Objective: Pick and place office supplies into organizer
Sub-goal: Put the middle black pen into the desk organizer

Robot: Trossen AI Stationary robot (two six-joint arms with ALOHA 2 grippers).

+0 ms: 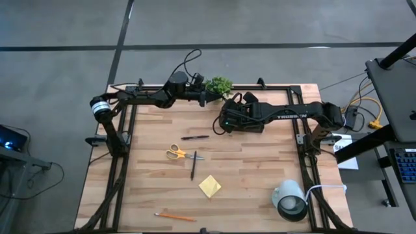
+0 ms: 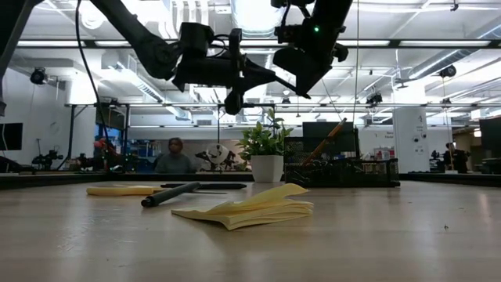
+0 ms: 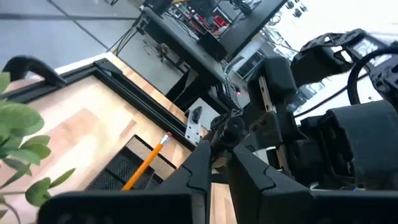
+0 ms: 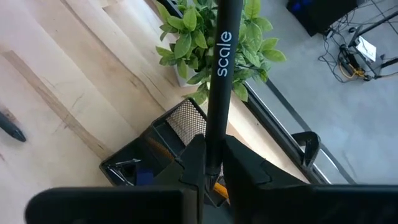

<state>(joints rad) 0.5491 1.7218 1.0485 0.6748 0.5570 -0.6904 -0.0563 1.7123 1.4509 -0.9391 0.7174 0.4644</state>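
Observation:
A black pen [image 4: 219,74] printed "scale" hangs in the air between both grippers, above the black mesh organizer [image 4: 163,132], which stands beside the small green plant [image 1: 218,85]. My right gripper [image 4: 211,163] is shut on the pen's nearer part. My left gripper [image 3: 217,152], reaching level from the table's left, is shut at the pen's other end. An orange pencil [image 3: 147,160] leans in the organizer. Yellow-handled scissors [image 1: 174,153], two dark pens [image 1: 195,137] [image 1: 193,166], a yellow sticky-note pad [image 1: 209,186] and another orange pencil [image 1: 174,216] lie flat on the table. My left gripper has its fingertips [image 3: 199,163] closed around the pen's end facing it, coming in level from the table's left. Its own fingers hide the exact place of contact. My right gripper pinches the pen's shaft [image 4: 214,146] between its two fingers, slanting down from the table's right. The pen runs on past the fingers toward the plant, clear of the organizer and the table.
A white cup-like object with a dark round opening is near the table's near right corner. Black frame rails [image 1: 123,156] run along both table sides. Bare wood lies between the scattered supplies.

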